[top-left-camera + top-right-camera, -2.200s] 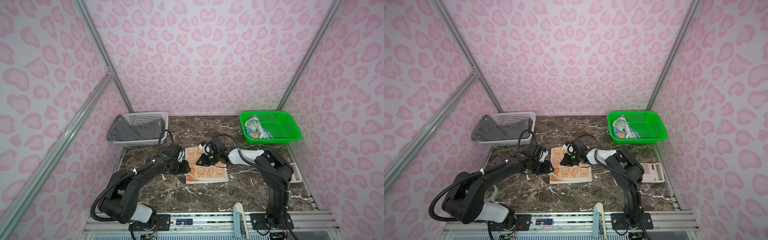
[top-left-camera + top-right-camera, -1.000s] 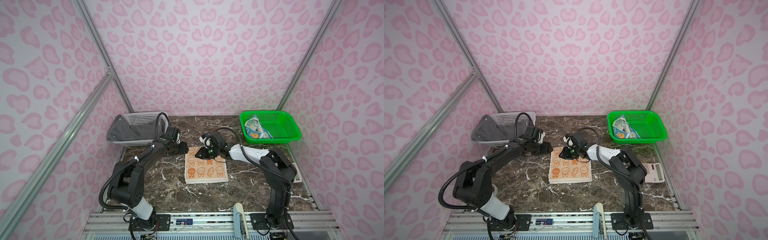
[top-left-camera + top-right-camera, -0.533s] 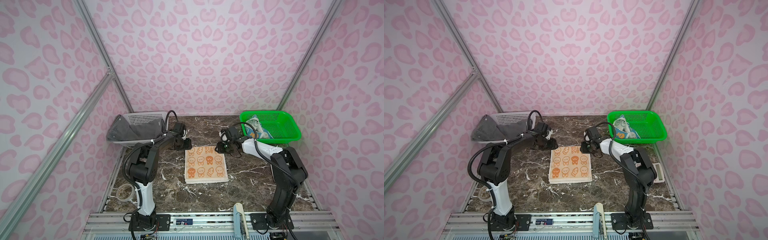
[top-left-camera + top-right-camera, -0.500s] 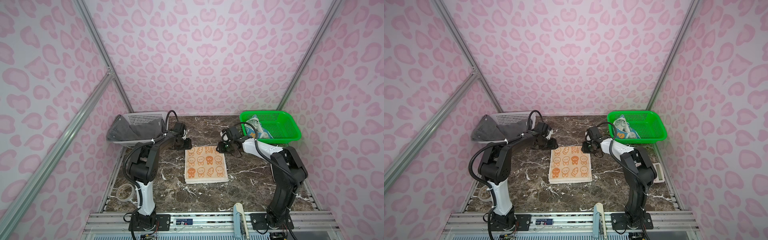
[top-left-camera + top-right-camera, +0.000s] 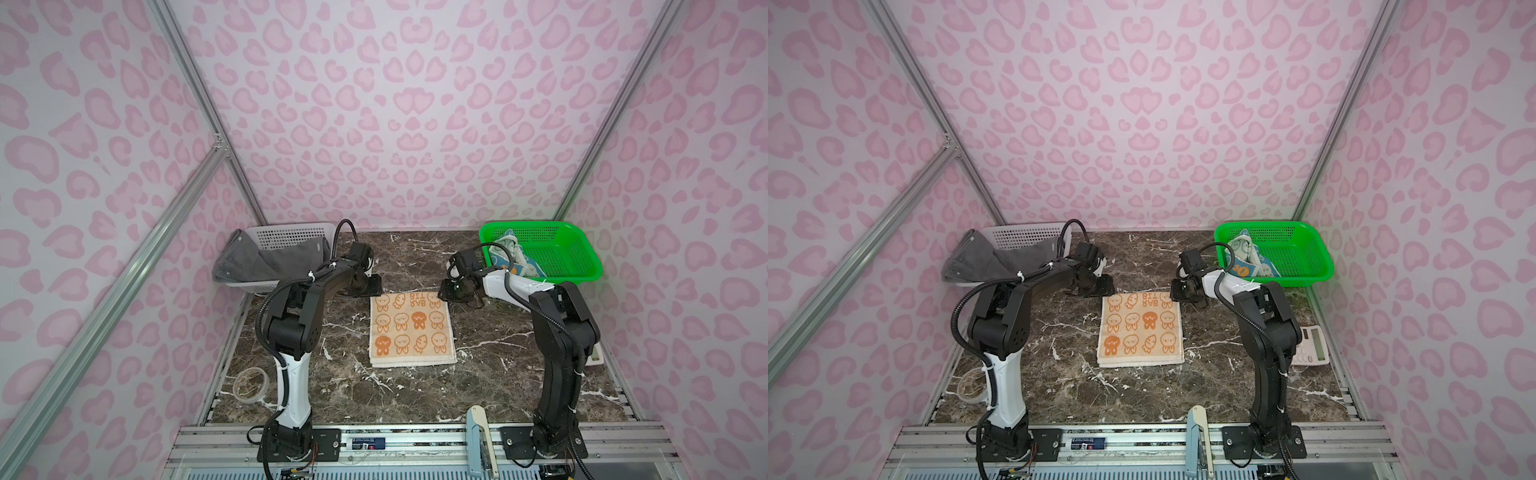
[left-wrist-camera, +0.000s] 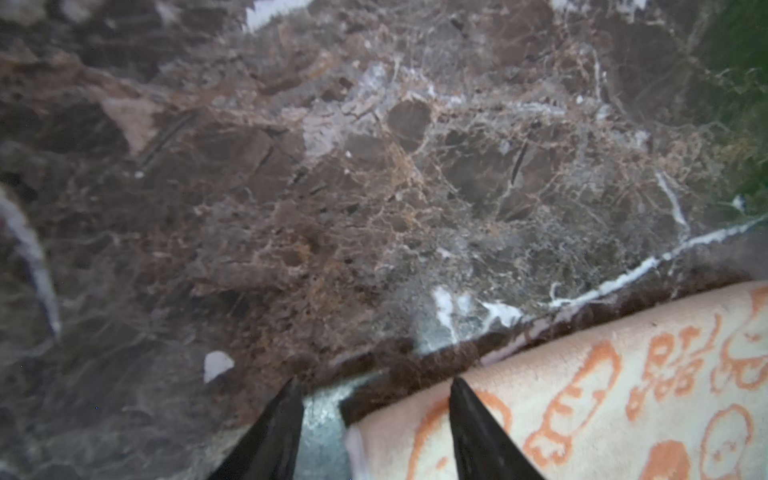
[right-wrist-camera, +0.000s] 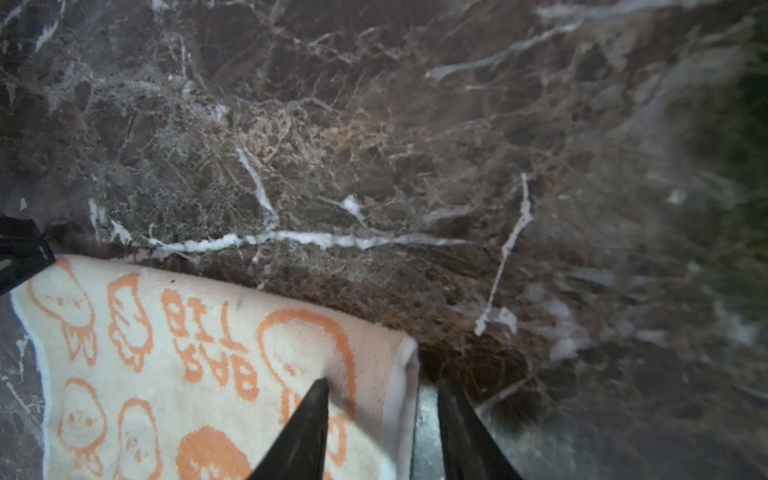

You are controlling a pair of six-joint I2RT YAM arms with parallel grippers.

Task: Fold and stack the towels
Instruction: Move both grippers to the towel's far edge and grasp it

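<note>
Orange towel (image 5: 411,328): folded, flat on bench (image 5: 415,257), frame centre. Left hand (image 5: 372,286) and right hand (image 5: 446,294): both open, straddling its upper corners. Grey towel (image 5: 249,262) upper left, blue towel (image 5: 505,249) upper right, both unfolded. Risk: a fingertip snags the terry on withdrawal, dragging the fold askew

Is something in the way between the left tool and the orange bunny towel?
No, nothing visible. The left tool is open right at a corner of the orange towel, straddling its edge on the table.
</note>
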